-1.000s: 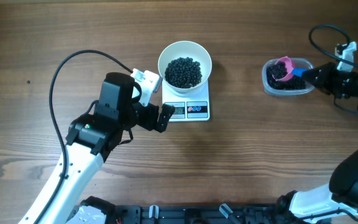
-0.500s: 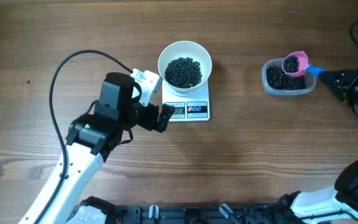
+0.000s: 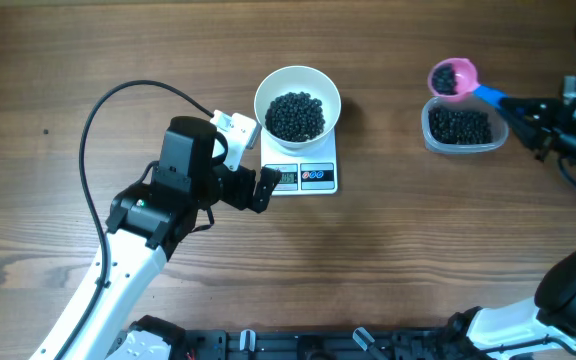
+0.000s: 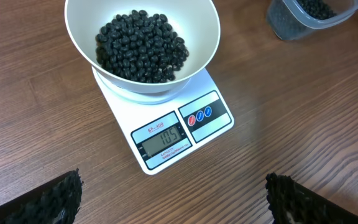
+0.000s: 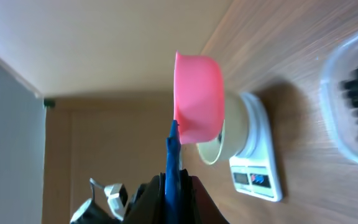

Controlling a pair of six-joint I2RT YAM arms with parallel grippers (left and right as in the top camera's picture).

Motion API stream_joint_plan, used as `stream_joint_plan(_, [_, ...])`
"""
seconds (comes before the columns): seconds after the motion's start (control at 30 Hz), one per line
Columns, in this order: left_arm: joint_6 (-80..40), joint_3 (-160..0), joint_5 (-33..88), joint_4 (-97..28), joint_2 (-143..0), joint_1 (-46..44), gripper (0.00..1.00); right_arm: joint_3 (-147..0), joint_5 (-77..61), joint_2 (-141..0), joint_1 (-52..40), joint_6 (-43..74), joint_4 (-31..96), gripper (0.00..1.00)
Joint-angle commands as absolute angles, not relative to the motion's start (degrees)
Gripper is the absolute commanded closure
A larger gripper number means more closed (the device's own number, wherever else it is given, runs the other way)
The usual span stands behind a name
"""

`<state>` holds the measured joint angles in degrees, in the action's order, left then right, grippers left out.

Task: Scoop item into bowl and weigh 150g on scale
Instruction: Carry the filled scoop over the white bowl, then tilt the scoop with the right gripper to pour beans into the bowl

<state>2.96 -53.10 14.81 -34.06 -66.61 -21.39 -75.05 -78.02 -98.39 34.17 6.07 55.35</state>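
Left arm (image 3: 128, 270), right arm (image 3: 508, 325): white links, black joints. Black cable (image 3: 90, 120) loops off left. Left pincer (image 4: 169, 202) fingers (image 4: 48, 202) black, textured.

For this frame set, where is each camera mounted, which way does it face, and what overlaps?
Overhead: fixed above the table, looking straight down at the bowl, scale and container; left arm and right arm show.
Left wrist: on the left arm, angled down at bowl and scale; open left gripper, fingertips at the bottom corners.
Right wrist: on the right arm, rolled sideways, looking along the scoop toward the scale; right gripper shut on its blue handle.
Shared: both wrist views catch bowl, scale and container.
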Motion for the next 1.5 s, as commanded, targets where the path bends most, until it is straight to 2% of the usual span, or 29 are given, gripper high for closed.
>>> stream_joint_plan(0.0, [4.1,-53.8,14.5,-33.9,-66.8,-21.6,0.0,-75.3,-83.1,-99.1,28.1,7.0,55.1,0.96])
stream_joint_plan(0.2, [4.1,-53.8,14.5,-33.9,-66.8,-21.6,0.0,-75.3,-82.3,-99.1,16.1,14.3,47.9,0.96])
stream_joint_plan(0.33, [4.1,-53.8,14.5,-33.9,-66.8,-21.6,0.0,-75.3,-71.5,-99.1,8.3,22.8,41.5,0.96])
stream_joint_plan(0.43, [4.1,-53.8,14.5,-33.9,-66.8,-21.6,0.0,-75.3,-70.6,-99.1,3.3,24.9,34.1,0.96])
stream_joint_plan(0.53, [4.1,-53.8,14.5,-33.9,-66.8,-21.6,0.0,-75.3,-61.3,-99.1,-1.2,25.0,29.5,0.96])
stream_joint_plan(0.77, [4.1,-53.8,14.5,-33.9,-66.8,-21.6,0.0,-75.3,-30.3,-99.1,-13.6,12.3,25.0,0.96])
stream_joint_plan(0.9, [4.1,-53.8,14.5,-33.9,-66.8,-21.6,0.0,-75.3,-26.6,-99.1,-15.9,2.5,23.2,0.96])
stream_joint_plan(1.2, [4.1,-53.8,14.5,-33.9,-66.8,-21.6,0.0,-75.3,-17.6,-91.4,-20.1,-4.7,22.6,0.96])
stream_joint_plan(1.47, [4.1,-53.8,14.5,-33.9,-66.8,-21.6,0.0,-75.3,-17.1,-91.2,-20.4,-13.0,24.8,0.96])
